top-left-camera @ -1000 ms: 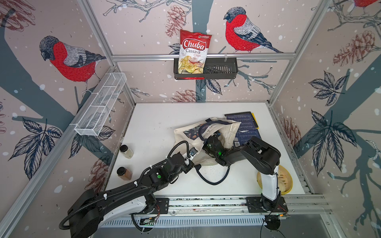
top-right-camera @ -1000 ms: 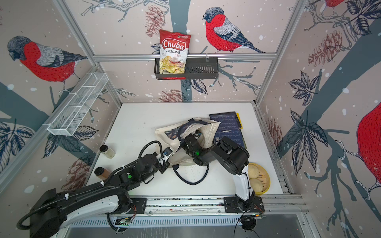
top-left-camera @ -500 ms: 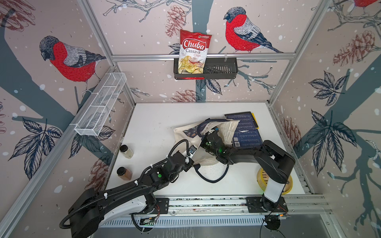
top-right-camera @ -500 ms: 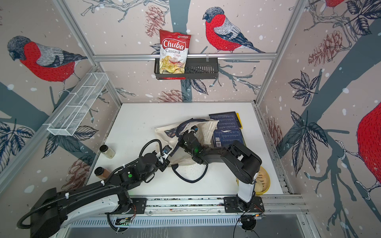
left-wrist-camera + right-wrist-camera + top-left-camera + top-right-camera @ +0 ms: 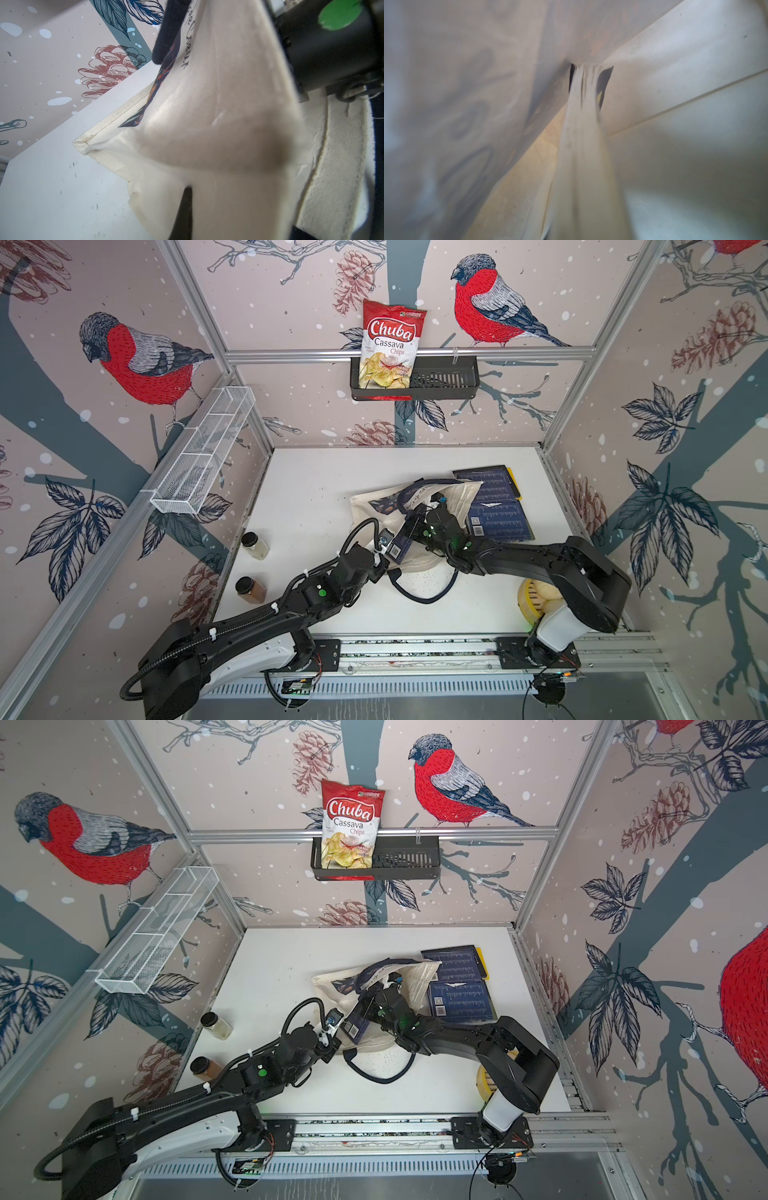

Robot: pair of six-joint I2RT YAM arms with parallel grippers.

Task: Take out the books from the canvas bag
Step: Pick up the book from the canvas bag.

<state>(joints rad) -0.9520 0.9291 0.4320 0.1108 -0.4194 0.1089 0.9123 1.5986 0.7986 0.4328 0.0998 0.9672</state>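
The cream canvas bag [image 5: 459, 494] [image 5: 419, 978] lies mid-table with a navy strap [image 5: 419, 595] looped toward the front. My left gripper [image 5: 385, 562] [image 5: 334, 1042] is shut on the bag's front edge. In the left wrist view the cloth [image 5: 207, 104] drapes over one dark finger [image 5: 185, 207]. My right gripper [image 5: 409, 531] [image 5: 365, 1006] is at the bag's opening, shut on a thin navy book [image 5: 400, 545] [image 5: 356, 1025] with a barcode label. Its cream page edge [image 5: 583, 145] runs out from the jaws between the bag's walls [image 5: 467, 104]. Navy books [image 5: 496, 518] [image 5: 459, 1002] lie right of the bag.
Two spice jars [image 5: 255, 545] [image 5: 250, 590] stand at the front left. A yellow round dish [image 5: 536, 597] sits under the right arm. A chips bag [image 5: 388, 348] stands in a black basket [image 5: 440, 377] on the back rail. A white wire shelf [image 5: 203, 452] hangs on the left wall.
The right arm has stretched out, its elbow swinging right and lower while the gripper rose. The barcode book now shows at the bag's opening. The left arm has stayed put.
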